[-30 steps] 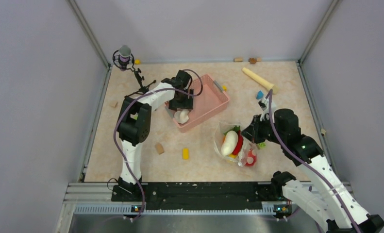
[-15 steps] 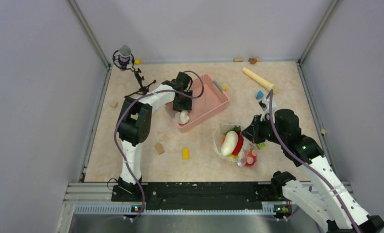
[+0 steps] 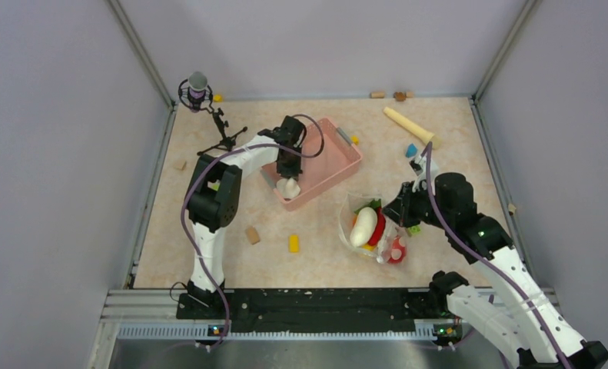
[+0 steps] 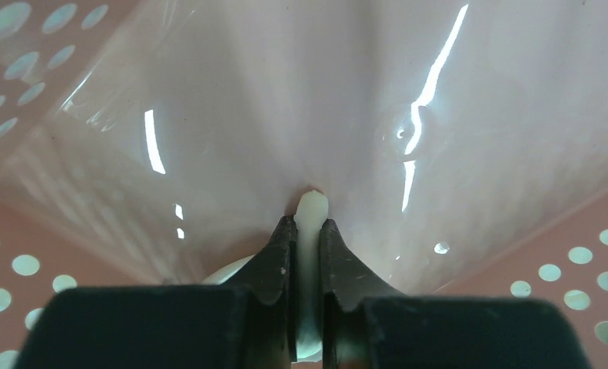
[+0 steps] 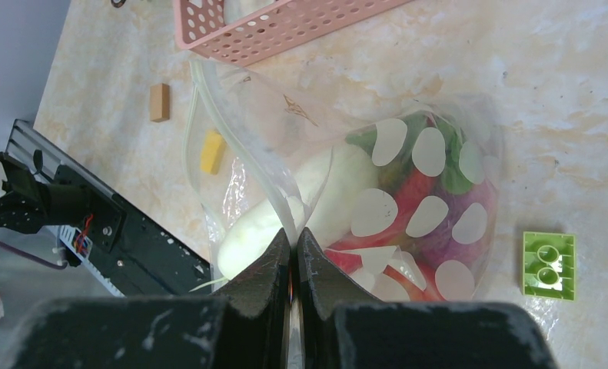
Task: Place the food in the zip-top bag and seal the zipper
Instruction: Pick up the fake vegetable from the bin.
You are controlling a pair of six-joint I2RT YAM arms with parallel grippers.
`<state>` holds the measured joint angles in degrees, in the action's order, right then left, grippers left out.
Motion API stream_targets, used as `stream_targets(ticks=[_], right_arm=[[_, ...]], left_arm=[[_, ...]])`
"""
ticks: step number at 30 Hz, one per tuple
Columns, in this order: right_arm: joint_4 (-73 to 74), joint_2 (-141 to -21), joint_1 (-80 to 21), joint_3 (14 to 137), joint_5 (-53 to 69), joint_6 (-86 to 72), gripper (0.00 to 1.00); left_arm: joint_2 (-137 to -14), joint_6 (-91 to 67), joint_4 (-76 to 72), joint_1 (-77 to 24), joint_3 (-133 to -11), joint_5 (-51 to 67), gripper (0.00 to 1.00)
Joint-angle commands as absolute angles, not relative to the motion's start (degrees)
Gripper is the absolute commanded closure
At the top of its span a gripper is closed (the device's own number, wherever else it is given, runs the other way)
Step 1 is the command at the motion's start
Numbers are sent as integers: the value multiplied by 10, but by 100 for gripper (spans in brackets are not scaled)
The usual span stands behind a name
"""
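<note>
My left gripper (image 3: 288, 177) reaches down into the pink basket (image 3: 339, 157) and is shut on the thin stem of a white food piece (image 4: 312, 203), which pokes out past the fingertips (image 4: 284, 234). The clear dotted zip-top bag (image 3: 370, 227) lies on the table right of centre, holding a long white food piece (image 5: 316, 192) and red, green and purple food (image 5: 408, 200). My right gripper (image 5: 294, 233) is shut on the bag's mouth edge, holding it up. The zipper (image 5: 195, 131) curves along the open mouth.
A microphone stand (image 3: 197, 86) stands at the back left and a wooden rolling pin (image 3: 410, 125) lies at the back right. A yellow block (image 3: 294, 243) and a tan block (image 3: 252, 235) lie in front of the basket. A green brick (image 5: 548, 264) rests beside the bag.
The left gripper has closed from wide open onto the white piece's stem inside the basket. The right gripper and the bag have not moved.
</note>
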<state>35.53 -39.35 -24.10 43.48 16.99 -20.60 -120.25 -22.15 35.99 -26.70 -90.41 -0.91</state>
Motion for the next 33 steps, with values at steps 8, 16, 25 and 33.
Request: stream_targets(ticks=[8,16,25,33], right_arm=[[338,-382,-239,432,164,-199,95],[339,-383,-239,432,158,-199,95],[340,-381,-239,432,156,-199,95],[341,-381,-239,431,155,-200,95]], left_arm=[[-1158,-223,375,-274,-889,-12,100],[-1108,-238,382,-280,-905,-12,100],[-1014,-234,362,-316,-898,-32,100],[-909,-110,310,-429,-866,78,100]])
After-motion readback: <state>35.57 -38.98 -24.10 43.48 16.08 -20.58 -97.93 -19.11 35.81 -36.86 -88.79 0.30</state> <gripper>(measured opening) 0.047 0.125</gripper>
